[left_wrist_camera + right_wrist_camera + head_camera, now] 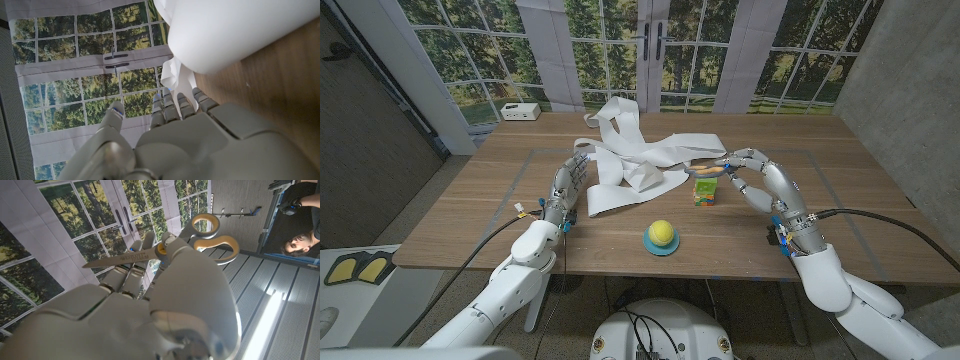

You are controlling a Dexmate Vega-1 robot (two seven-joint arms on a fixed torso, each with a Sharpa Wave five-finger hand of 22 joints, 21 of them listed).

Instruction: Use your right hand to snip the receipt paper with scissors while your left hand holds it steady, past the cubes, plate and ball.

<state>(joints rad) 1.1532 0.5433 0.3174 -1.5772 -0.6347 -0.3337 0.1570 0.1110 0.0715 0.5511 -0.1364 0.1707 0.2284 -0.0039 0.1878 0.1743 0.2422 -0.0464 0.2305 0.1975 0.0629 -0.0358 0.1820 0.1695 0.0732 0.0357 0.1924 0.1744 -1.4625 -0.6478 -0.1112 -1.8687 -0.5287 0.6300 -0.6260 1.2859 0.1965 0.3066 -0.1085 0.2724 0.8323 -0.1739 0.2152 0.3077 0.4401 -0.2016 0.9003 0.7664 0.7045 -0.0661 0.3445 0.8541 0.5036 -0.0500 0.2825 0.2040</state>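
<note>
Long white receipt paper lies in loose folds across the middle of the table, and one curl shows close to my left hand. My left hand stands at the paper's left edge with its fingers stretched out, gripping nothing that I can see. My right hand holds the scissors above the stacked coloured cubes, beside the paper's right end. In the right wrist view the orange-handled scissors have their blades together. A yellow ball sits on a small blue plate near the front.
A white box sits at the table's far left corner. Bare wood lies to the right of my right hand. A person shows at the edge of the right wrist view.
</note>
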